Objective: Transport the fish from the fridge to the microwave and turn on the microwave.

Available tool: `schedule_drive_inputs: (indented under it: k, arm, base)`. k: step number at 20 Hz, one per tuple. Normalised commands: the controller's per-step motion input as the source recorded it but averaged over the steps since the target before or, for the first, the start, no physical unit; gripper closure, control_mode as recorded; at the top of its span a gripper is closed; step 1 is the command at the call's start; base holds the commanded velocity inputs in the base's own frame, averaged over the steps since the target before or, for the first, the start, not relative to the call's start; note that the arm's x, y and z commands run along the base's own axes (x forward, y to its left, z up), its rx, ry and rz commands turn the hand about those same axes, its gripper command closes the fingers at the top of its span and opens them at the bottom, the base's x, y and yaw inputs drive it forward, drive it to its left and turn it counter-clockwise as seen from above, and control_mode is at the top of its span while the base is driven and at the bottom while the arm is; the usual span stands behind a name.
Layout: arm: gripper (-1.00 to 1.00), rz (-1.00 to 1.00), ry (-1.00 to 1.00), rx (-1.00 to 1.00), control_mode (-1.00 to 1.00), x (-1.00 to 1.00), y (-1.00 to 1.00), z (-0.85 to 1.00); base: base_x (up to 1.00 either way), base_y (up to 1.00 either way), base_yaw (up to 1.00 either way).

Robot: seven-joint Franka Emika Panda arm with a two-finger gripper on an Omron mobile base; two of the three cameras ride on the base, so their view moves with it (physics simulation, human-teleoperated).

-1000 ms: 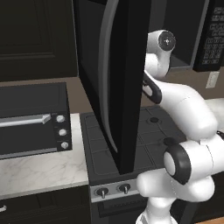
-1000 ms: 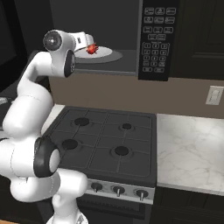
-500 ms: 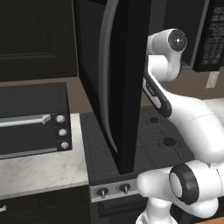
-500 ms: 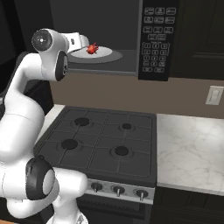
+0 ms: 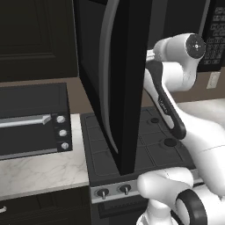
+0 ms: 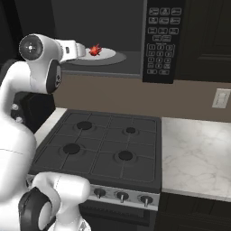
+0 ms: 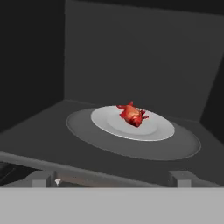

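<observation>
The fish (image 7: 132,115) lies on a white plate (image 7: 157,131), and this plate rests on the grey round turntable (image 7: 183,146) inside the open microwave (image 6: 163,40). In the hand view the fish is ahead of the gripper (image 7: 113,179) and well apart from it, above the two finger tips (image 7: 42,178) which rise at the lower edge, one at each side; nothing is between them and they touch nothing. In the right base view the fish is seen as a small red spot just beyond the white end of the arm, on the plate, to the left of the microwave keypad (image 6: 161,36). Compared with the picture from one second ago, the arm has pulled back: in the right base view its round wrist joint was then nearer to the fish and the white end of the arm partly covered the plate, and now it stands more to the left and the white end covers only the left edge of the plate. The fish itself has not moved on the plate. The fingers are wide open and hold nothing. In the left base view the open microwave door (image 5: 125,79) stands dark in front, above the stove (image 5: 154,145), and the black toaster oven (image 5: 33,121) sits on the marble counter (image 5: 39,171) at the left.
</observation>
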Motion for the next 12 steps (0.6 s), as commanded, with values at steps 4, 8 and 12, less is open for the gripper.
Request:
schedule_drive_inputs:
  k: [4, 8, 12]
  arm:
    - [-1.00, -0.03, 0.00, 0.15, -1.00, -0.65, 0.00, 0.00]
    - [-1.00, -0.04, 0.02, 0.14, -1.00, -0.64, 0.00, 0.00]
    - [-1.00, -0.07, 0.07, 0.09, -1.00, -0.59, 0.00, 0.00]
  base:
    - [0.00, 0.00, 0.00]
    - [0.00, 0.00, 0.00]
    - [0.00, 0.00, 0.00]
